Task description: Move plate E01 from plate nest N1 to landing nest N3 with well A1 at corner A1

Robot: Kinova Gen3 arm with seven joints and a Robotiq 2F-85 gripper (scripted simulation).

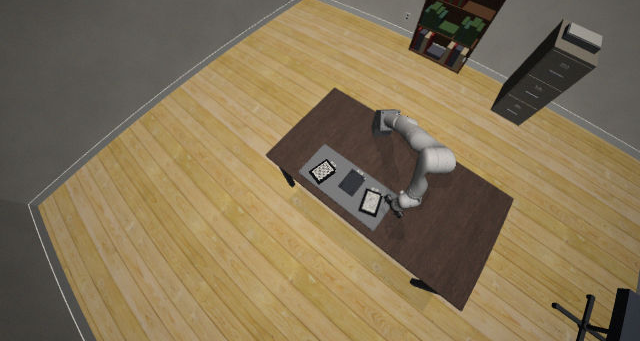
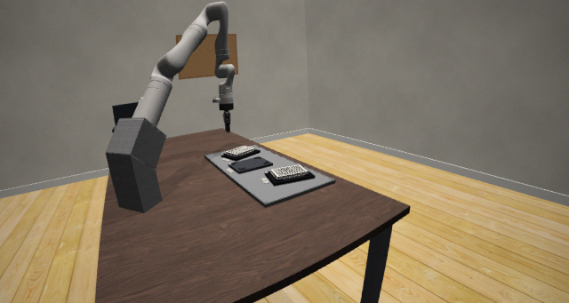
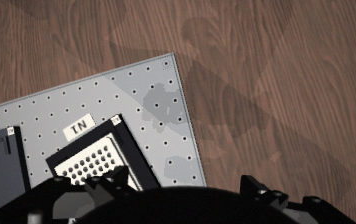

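Note:
Plate E01 (image 1: pixel 370 201) is a white well plate on the black nest N1, at the end of the grey mat (image 1: pixel 345 185) nearest my arm. It also shows in the exterior view (image 2: pixel 240 152) and in the wrist view (image 3: pixel 96 160), beside the N1 label (image 3: pixel 79 126). The empty dark landing nest N3 (image 1: pixel 351 181) lies in the middle of the mat. Plate E07 (image 1: pixel 322 170) sits on nest N2 at the other end. My gripper (image 1: pixel 392 206) (image 2: pixel 228 125) hangs well above the table, just past the mat's N1 end, open and empty.
The arm's grey base block (image 2: pixel 133 170) stands on the dark wooden table behind the mat. A bookshelf (image 1: pixel 457 21) and a filing cabinet (image 1: pixel 547 73) stand far off by the wall.

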